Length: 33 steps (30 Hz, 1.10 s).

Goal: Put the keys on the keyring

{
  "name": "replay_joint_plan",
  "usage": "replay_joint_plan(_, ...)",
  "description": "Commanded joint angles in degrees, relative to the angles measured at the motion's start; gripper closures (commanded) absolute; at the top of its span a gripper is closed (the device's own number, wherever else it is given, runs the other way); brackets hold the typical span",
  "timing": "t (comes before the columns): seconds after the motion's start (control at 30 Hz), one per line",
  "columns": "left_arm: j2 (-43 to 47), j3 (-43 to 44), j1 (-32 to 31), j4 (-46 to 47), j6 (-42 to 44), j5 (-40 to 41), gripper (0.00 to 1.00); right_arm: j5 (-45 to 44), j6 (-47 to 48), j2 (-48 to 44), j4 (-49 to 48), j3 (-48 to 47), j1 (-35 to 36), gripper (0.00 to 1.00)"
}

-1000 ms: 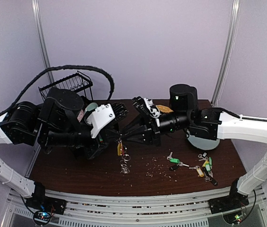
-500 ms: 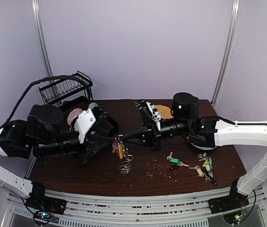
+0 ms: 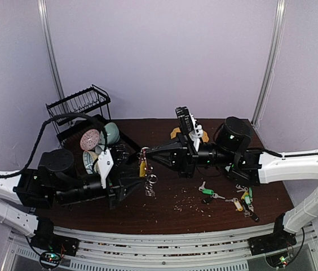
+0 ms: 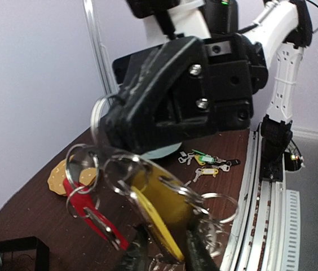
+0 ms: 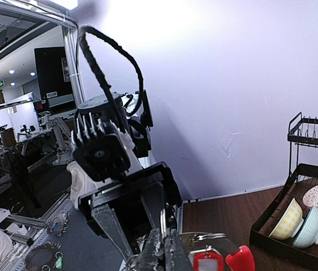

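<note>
Keyring (image 3: 146,169) hung mid-bench, right gripper (image 3: 145,152) pinching a loop, left gripper (image 3: 142,182) narrowly clamping its yellow tag (image 4: 160,210). Most keys (image 3: 235,199) lay loose near the right edge.

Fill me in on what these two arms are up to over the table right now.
Both arms hold the keyring up between them above the table. The right gripper is shut on its upper part. The left gripper pinches the yellow-tagged key hanging among the silver loops. The other keys, with green, yellow and dark tags, lie loose on the table near the right arm, not yet on the ring.
</note>
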State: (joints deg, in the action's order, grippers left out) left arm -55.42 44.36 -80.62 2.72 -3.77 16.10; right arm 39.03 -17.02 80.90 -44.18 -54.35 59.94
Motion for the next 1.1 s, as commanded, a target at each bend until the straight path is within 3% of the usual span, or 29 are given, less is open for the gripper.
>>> replay_joint_plan(0.0,-1.1,0.4,0.1,7.8,2.2,5.9,0.83,-3.1,-1.3,-1.6,-3.8,0.5,0.8,1.00)
replay_joint_plan(0.1,-0.9,-0.4,0.1,10.7,3.1,4.6,0.84,-3.7,-0.7,-1.7,-3.7,0.5,1.5,1.00)
replay_joint_plan(0.17,-1.1,-0.9,0.1,12.0,3.3,3.5,1.00,-3.9,-0.6,-1.9,-3.8,0.8,1.5,1.00)
replay_joint_plan(0.4,-2.7,0.3,0.1,5.2,2.0,4.3,1.00,-4.6,-8.4,-3.0,-14.4,3.6,0.7,1.00)
replay_joint_plan(0.5,-4.2,0.9,0.1,6.4,1.8,2.1,1.00,-6.9,-11.8,-1.8,-20.1,4.1,2.1,1.00)
replay_joint_plan(0.7,-8.4,2.8,0.2,9.0,3.1,-0.4,1.00,-10.2,-8.4,-0.7,-21.1,4.5,4.8,1.00)
replay_joint_plan(0.77,-6.2,2.0,0.2,8.0,2.4,1.6,1.00,-11.2,-5.7,-2.7,-16.1,4.9,3.7,1.00)
replay_joint_plan(0.9,1.8,-1.0,0.3,5.3,1.4,3.2,0.58,-13.6,4.3,-5.1,5.1,1.8,1.8,1.00)
replay_joint_plan(0.97,5.4,-2.3,0.3,4.5,0.2,2.5,0.41,-20.3,6.9,-5.8,13.9,0.1,1.7,1.00)
replay_joint_plan(1.07,9.3,-4.4,0.2,2.0,-2.3,3.9,0.32,-28.5,6.0,-7.3,16.4,1.2,1.7,1.00)
